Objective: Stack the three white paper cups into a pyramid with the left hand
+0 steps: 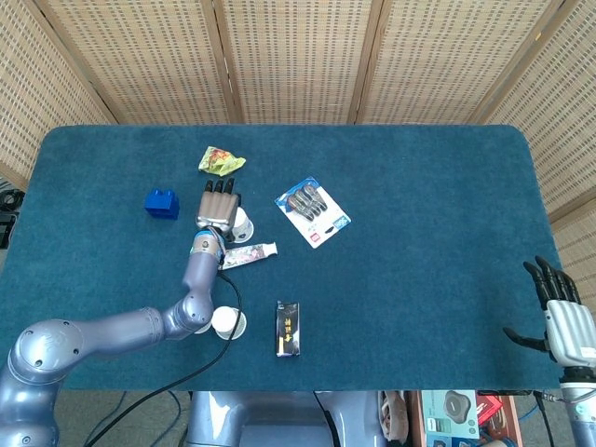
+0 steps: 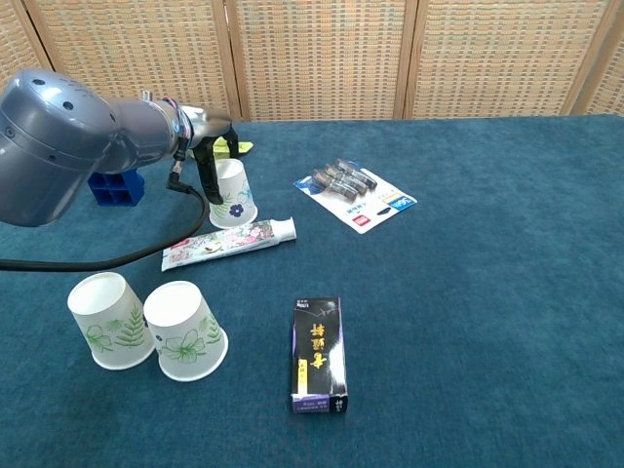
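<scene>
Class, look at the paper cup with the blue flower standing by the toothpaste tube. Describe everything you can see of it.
The blue-flower paper cup is white, seemingly thin paper, printed with a blue flower and green leaves. It stands upside down on the blue table cloth, wide rim down, just behind the toothpaste tube, apart from the two other cups. The left hand is at its left side with dark fingers reaching down beside it; whether they already touch or grip it cannot be told.

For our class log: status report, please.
Left hand at the far cup, grip unclear. Right hand open, idle. Two cups side by side. Toothpaste tube between.
</scene>
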`<state>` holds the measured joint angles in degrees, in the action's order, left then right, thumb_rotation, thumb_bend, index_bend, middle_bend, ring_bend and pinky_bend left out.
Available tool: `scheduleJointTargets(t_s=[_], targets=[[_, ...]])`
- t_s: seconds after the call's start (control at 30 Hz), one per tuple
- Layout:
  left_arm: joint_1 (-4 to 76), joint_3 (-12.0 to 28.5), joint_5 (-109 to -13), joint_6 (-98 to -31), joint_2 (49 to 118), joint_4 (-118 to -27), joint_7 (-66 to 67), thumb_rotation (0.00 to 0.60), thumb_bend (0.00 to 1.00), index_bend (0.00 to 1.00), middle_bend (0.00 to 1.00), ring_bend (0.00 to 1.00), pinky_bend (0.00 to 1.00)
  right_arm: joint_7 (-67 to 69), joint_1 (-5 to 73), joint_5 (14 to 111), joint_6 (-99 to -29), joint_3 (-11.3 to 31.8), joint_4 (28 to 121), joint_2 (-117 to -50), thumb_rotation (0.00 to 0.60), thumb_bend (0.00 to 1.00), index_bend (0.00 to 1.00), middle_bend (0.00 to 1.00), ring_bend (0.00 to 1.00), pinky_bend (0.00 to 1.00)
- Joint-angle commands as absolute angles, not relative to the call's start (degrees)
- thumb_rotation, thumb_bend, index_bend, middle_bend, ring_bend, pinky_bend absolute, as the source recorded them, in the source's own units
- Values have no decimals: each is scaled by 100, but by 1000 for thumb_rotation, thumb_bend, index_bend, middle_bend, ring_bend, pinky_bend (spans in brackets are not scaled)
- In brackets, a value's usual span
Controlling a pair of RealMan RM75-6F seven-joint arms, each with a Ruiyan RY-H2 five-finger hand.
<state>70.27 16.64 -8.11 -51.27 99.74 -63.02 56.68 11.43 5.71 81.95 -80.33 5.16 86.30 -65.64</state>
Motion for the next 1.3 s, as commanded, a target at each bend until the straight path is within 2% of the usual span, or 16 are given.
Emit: scheduleJointTargets(t_s=[0.03, 0.43, 0.7, 1.0, 1.1, 1.3], targets=[[7047, 1650, -807, -5087, 10039, -6192, 5699, 600, 203, 382, 0, 0, 0, 1157, 569, 8189, -8032, 520, 8622, -6564, 600, 91, 0, 0, 0, 0], [6943, 1639, -1022, -5085, 10064, -6211, 5548, 600, 203, 433, 0, 0, 0, 1161, 561, 8230, -8070, 515, 8631, -6561, 600, 91, 0, 0, 0, 0], [6792, 1695, -1365, -5276, 9723, -6755, 5303, 600, 202, 433, 0, 0, 0, 1126, 562, 8211, -8064, 522, 8631, -6564, 600, 91, 0, 0, 0, 0], [6409, 1736, -1917, -5878, 8538, -8640, 5061, 600, 203, 433, 0, 0, 0, 1058, 563, 8153, -8045, 539, 8625, -6579, 600, 90, 0, 0, 0, 0], [6132, 1632, -2233, -6030, 7934, -9614, 4903, 600, 203, 433, 0, 0, 0, 1012, 558, 8150, -8067, 546, 8630, -6585, 600, 91, 0, 0, 0, 0], [5591, 1320, -3060, -6287, 7051, -10826, 4553, 600, 203, 433, 0, 0, 0, 997, 552, 8048, -8044, 586, 8616, -6587, 600, 91, 0, 0, 0, 0]])
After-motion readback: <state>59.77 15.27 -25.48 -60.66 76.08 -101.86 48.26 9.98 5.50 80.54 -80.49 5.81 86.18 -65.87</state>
